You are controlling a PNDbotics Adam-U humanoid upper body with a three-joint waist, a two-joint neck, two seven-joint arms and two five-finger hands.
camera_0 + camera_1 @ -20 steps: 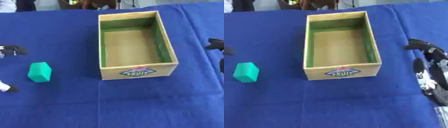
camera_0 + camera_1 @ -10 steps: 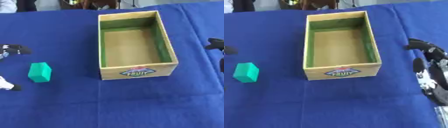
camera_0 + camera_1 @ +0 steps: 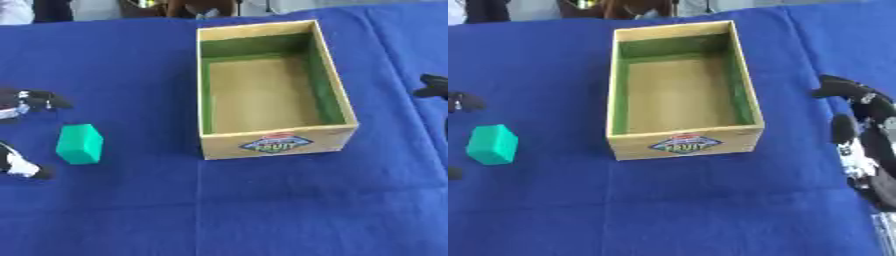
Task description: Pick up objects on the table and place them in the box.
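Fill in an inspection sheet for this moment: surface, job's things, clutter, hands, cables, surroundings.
Surface: blue cloth covering the table, a fold line down the front.
Job's things: green block lying on the cloth left of the box; wooden box, green inner walls, nothing inside.
Clutter: nothing seen.
Hands: left hand at the left edge, open, fingertips just short of the block, not touching it; right hand at the right edge, open, idle.
Cables: nothing seen.
Surroundings: indistinct shapes beyond the far edge.

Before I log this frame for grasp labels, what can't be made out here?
- Left hand: cut off by the left edge in both views; only fingertips near the green block show.
- Right hand: cut by the right edge.
- Box label: too blurred to read.
- Far table edge: dark, blurred shapes.
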